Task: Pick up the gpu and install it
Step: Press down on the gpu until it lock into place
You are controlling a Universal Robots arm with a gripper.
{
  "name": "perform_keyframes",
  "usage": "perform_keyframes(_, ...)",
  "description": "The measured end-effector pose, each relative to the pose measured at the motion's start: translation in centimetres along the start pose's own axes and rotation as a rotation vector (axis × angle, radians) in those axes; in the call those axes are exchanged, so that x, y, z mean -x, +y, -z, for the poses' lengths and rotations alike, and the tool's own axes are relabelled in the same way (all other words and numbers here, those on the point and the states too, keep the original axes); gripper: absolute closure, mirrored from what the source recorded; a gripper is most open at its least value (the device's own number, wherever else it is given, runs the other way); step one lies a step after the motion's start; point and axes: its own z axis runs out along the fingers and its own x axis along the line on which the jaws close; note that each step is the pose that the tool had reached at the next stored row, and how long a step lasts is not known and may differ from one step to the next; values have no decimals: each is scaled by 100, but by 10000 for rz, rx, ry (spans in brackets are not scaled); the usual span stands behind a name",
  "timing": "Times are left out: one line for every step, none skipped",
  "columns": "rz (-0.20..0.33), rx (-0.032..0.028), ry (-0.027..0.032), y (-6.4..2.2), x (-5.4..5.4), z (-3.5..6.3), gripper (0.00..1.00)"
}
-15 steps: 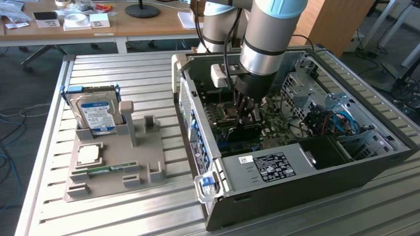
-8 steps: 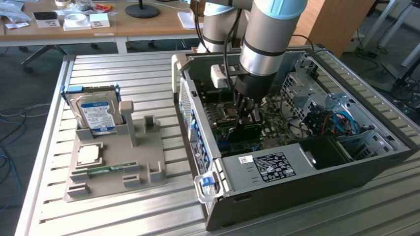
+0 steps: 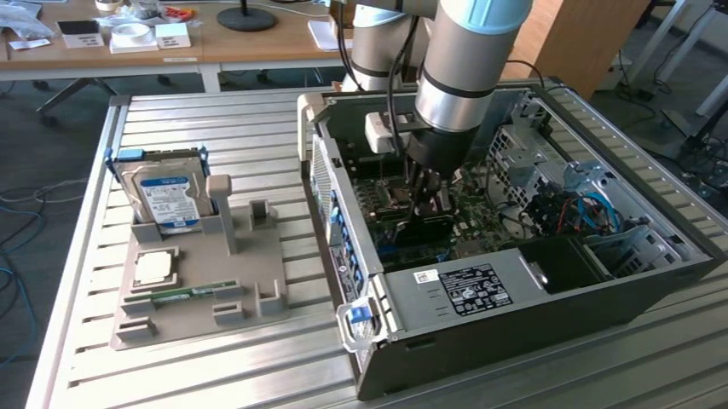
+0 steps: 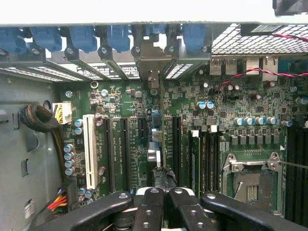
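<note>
No print here can be read. The black label (image 3: 479, 288) on the power supply (image 3: 500, 294) carries white lines (too small to make out), and the hard drive (image 3: 169, 200) has a blue-white label, its words unreadable too.

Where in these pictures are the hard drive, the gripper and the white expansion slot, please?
hard drive (image 3: 166, 198), exterior view, its blue-white label.
gripper (image 4: 161, 192), wrist view, between its black fingertips.
white expansion slot (image 4: 89, 151), wrist view, middle of its length.
</note>
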Motion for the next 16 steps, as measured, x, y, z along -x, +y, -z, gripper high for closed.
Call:
perform_keyframes(0,-1,-1,0,0,-1,89)
perform_keyframes(0,-1,-1,0,0,-1,89)
perform_keyframes(-1,-3,-3,1,1,-5,89)
perform_keyframes(-1,-5,-2,8,0,-12,89)
perform_keyframes(0,-3,2,14,-1,-14,89)
perform_keyframes(1,0,2,14,-1,-14,89)
perform_keyframes(2,-1,1,14,-1,-14,89)
perform_keyframes(1,-1,0,15,-1,-15,89)
perform_keyframes(1,-2,-1,15,-1,-15,89)
perform_keyframes(0,-4,-1,17,-1,-17,89)
perform_keyframes(-1,-6,2,22,-2,-20,89)
perform_keyframes(1,-8,3,26,-2,-22,89)
perform_keyframes(2,-8,3,26,-2,-22,89)
perform_keyframes(2,-8,2,26,-2,-23,89)
perform_keyframes(2,-9,0,26,-2,-24,89)
perform_keyframes(1,-9,-1,26,-2,-25,89)
